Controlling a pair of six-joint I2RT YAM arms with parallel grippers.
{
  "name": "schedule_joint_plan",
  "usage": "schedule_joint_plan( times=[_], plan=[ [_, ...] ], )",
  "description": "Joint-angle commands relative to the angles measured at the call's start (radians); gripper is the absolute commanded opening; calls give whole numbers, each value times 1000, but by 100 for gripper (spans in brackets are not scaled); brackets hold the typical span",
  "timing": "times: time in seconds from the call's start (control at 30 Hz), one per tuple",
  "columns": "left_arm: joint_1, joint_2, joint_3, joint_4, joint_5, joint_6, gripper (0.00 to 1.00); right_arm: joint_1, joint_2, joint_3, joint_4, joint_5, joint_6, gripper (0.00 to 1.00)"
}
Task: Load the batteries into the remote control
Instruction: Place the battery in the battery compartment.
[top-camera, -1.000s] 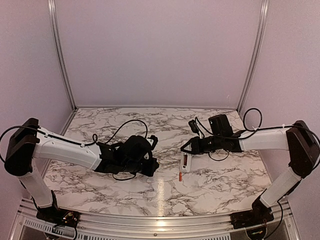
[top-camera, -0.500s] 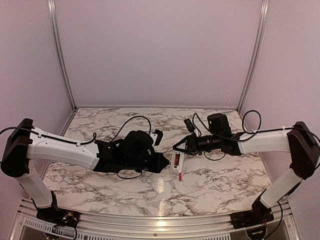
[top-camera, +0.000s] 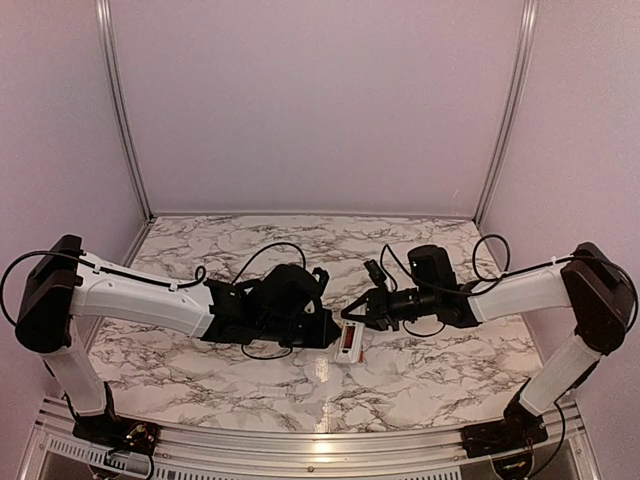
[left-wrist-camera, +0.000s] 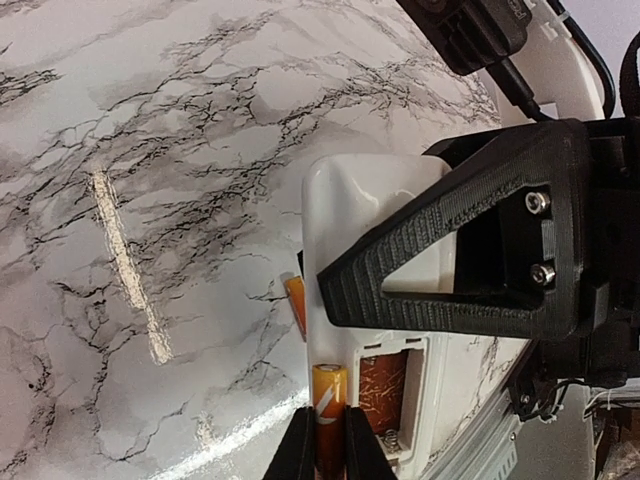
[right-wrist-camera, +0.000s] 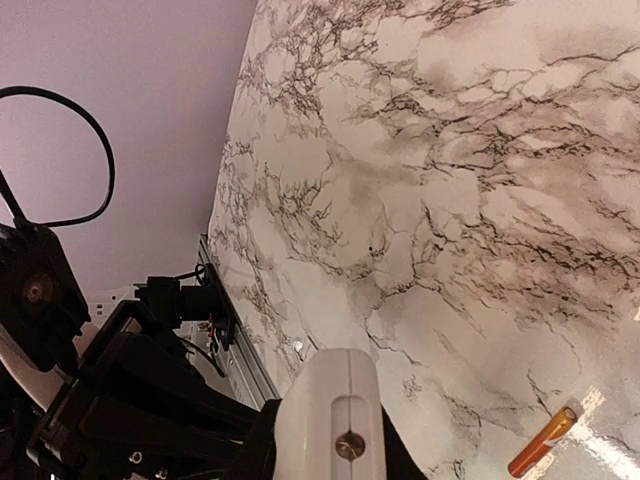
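Top external: left gripper (top-camera: 325, 328) and right gripper (top-camera: 356, 312) meet mid-table (top-camera: 200, 250) at remote control (top-camera: 346, 341), one from each side.

Left wrist: left gripper clamped on held battery (left-wrist-camera: 330, 405). Long axis parallel to recess (left-wrist-camera: 415, 360); recess just right of it in this view. Recess looks empty. Right gripper's finger crosses remote body. Loose battery (left-wrist-camera: 295, 303) on table just beside remote edge.

Right wrist: right gripper clenched on remote end; loose battery off to right on table.

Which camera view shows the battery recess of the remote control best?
Left wrist: the open recess is close and large. Top external shows only a small red spot in the remote control; right wrist shows just its white end.
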Motion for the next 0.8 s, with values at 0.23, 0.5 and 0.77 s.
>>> schedule_joint_plan(
  times=[0.23, 0.5, 0.77],
  plan=[
    [-25, 29, 60, -104, -8, -73, 0, 15, 43, -45, 210, 36, 141, 0],
    [-42, 55, 111, -163, -13, -78, 0, 22, 68, -44, 248, 43, 165, 0],
    [-49, 90, 167, -243, -31, -71, 0, 23, 77, -52, 291, 29, 197, 0]
  ],
)
